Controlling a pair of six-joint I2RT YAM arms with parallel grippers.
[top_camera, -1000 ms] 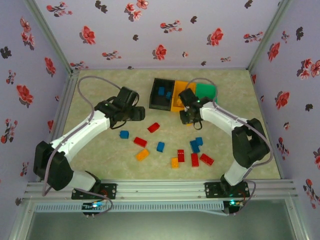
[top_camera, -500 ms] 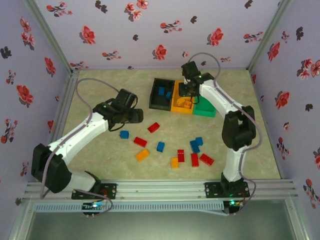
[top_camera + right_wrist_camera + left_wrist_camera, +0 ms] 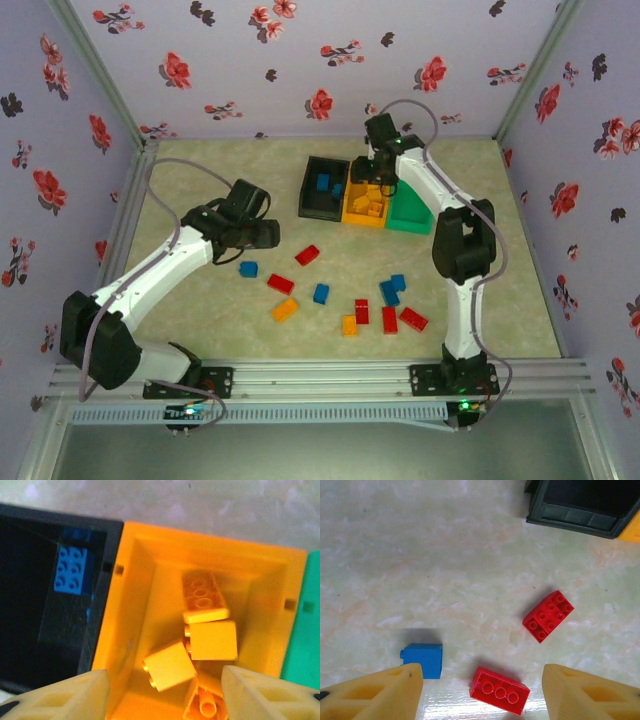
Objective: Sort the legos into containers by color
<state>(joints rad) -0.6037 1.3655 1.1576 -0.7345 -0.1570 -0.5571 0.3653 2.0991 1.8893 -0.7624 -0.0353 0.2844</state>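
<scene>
The right end effector [image 3: 162, 682] hangs open and empty over the orange bin [image 3: 135, 605] — several orange-yellow bricks [image 3: 212, 640] lie inside. Left of that bin, the left end effector [image 3: 482, 677] stands open — above red bricks [image 3: 548, 616] on the table [image 3: 420, 555].

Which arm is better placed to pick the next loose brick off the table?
Left. The left gripper hangs with open jaws directly above a red brick on the table. The right gripper is over the orange bin, away from the loose bricks.
</scene>
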